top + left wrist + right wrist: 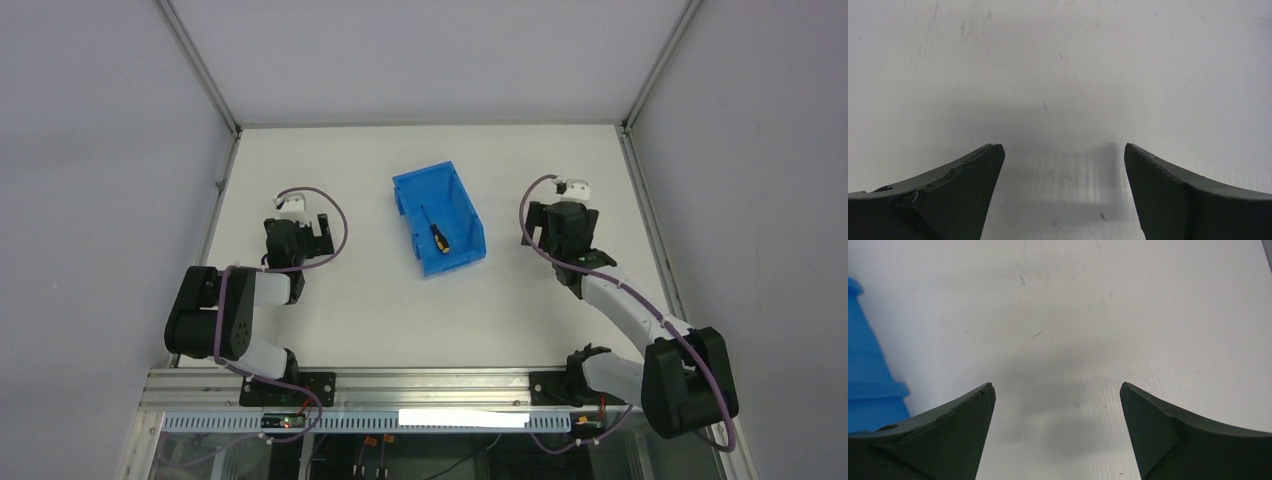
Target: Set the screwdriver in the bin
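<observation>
The bright blue bin stands in the middle of the white table. The small screwdriver, with a dark shaft and a black and yellow-orange handle, lies inside it on the floor. My left gripper is open and empty, well left of the bin; the left wrist view shows only bare table between its fingers. My right gripper is open and empty, to the right of the bin. In the right wrist view the bin's outer wall shows at the left edge.
The white table is framed by a metal rail at the back and sides. Grey enclosure walls stand left, right and behind. The arm bases are bolted on the aluminium rail at the near edge.
</observation>
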Controlling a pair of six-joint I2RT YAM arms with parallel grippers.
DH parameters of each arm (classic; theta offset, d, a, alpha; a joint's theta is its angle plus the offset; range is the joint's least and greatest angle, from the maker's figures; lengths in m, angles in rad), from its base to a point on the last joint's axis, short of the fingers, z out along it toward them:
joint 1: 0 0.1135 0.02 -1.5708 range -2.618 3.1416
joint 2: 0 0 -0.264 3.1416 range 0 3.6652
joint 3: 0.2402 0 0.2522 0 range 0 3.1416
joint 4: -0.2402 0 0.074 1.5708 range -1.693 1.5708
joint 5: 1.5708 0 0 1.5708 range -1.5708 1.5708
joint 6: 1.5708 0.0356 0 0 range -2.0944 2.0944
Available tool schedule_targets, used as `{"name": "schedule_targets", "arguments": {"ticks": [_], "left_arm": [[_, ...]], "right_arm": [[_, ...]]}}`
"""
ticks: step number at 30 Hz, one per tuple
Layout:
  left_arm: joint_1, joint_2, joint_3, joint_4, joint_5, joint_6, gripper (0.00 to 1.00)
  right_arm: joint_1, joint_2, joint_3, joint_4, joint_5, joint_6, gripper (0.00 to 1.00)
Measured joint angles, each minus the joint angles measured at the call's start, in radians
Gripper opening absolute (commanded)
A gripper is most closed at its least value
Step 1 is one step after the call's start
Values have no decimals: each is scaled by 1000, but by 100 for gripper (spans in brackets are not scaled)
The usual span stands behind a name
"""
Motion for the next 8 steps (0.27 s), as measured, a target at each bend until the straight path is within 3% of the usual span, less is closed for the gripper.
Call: {"name": "schedule_targets", "arguments": {"ticks": [8], "left_arm": [[0, 0, 0, 0, 0, 0, 100]], "right_arm": [[-9, -39, -177, 277, 197, 34, 98]]}}
